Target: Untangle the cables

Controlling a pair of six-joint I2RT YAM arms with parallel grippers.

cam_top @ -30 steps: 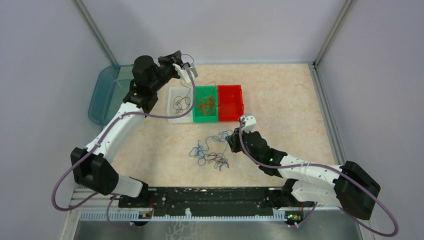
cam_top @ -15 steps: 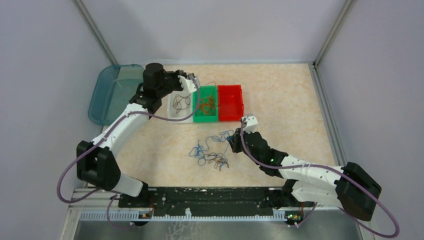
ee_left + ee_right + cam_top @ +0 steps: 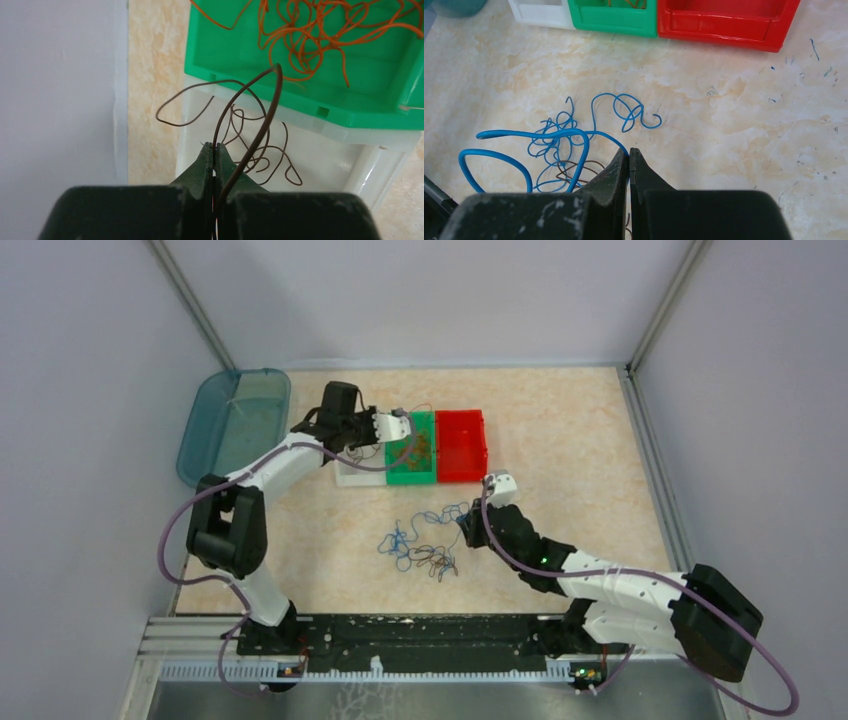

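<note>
My left gripper (image 3: 401,424) hangs over the white bin (image 3: 350,474) and green bin (image 3: 410,470). In the left wrist view it (image 3: 214,146) is shut on a dark brown cable (image 3: 261,114) that loops up over the white bin (image 3: 345,162), where more brown cable lies. Orange cables (image 3: 310,30) fill the green bin (image 3: 300,102). My right gripper (image 3: 463,526) sits low at the right end of the tangle of blue and brown cables (image 3: 420,548) on the table. In the right wrist view it (image 3: 629,151) is shut on a blue cable (image 3: 558,134); a brown cable (image 3: 576,171) lies under the blue loops.
A red bin (image 3: 460,445) stands right of the green one, also in the right wrist view (image 3: 724,20). A teal tray (image 3: 225,425) lies at the far left. Grey walls close in the table on three sides.
My left arm has swung down and to the right, carrying the brown cable from above the white bin's far edge to over the white and green bins. The right arm has not moved.
</note>
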